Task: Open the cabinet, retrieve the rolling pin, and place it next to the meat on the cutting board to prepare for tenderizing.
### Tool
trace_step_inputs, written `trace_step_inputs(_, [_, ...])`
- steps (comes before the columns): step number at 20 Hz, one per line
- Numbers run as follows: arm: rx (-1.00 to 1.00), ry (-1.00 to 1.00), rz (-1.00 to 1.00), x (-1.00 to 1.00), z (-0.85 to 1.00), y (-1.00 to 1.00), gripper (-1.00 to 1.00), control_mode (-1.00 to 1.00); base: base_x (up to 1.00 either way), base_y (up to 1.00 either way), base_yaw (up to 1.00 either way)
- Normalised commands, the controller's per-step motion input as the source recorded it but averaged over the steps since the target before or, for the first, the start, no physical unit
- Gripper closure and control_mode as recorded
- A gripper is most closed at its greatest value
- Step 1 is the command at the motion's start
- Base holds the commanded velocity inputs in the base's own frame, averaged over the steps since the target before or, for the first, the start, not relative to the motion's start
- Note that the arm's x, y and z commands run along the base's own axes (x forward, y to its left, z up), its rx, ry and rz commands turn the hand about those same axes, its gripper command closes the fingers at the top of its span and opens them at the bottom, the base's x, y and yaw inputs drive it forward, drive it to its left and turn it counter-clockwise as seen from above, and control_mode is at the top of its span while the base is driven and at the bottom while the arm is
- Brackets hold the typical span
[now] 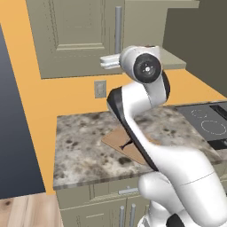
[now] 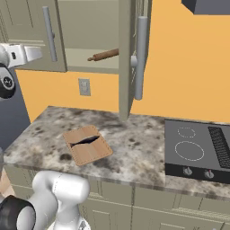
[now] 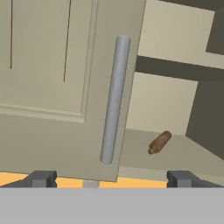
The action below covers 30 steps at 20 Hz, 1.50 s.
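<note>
Cabinet: right door swung open, left door shut. Rolling pin lying on bottom shelf, angled, just inside opening, right of left door handle. Gripper spread wide, fingers released, nothing held, facing left door edge, short of shelf. Cutting board on desk below, meat across its middle. Step: reach for left door handle, to open that door. Advice: move in to handle, keep fingers straddling it across its axis, grip mid-length. Risk: nudged pin rolls deeper.
</note>
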Motion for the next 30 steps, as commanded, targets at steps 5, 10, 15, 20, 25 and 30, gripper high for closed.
trace_step_inputs(5, [0.09,0.07,0.09,0.63,0.03,-0.16,-1.00,-1.00,0.00,0.00,0.00])
trace_step_inputs(10, [0.04,0.02,0.06,0.48,0.00,-0.19,-1.00,-1.00,0.00,0.00,0.00])
trace_step_inputs(15, [0.00,0.00,0.00,0.30,0.00,-0.02,-1.00,-1.00,0.00,0.00,0.00])
trace_step_inputs(20, [0.00,0.00,0.00,0.27,0.00,0.00,-1.00,-1.00,0.00,0.00,0.00])
trace_step_inputs(25, [0.00,0.01,0.00,0.33,0.00,0.00,-1.00,-1.00,0.00,0.00,0.00])
trace_step_inputs(30, [0.00,0.02,0.00,0.38,0.00,0.04,-1.00,-1.00,0.00,0.00,0.00])
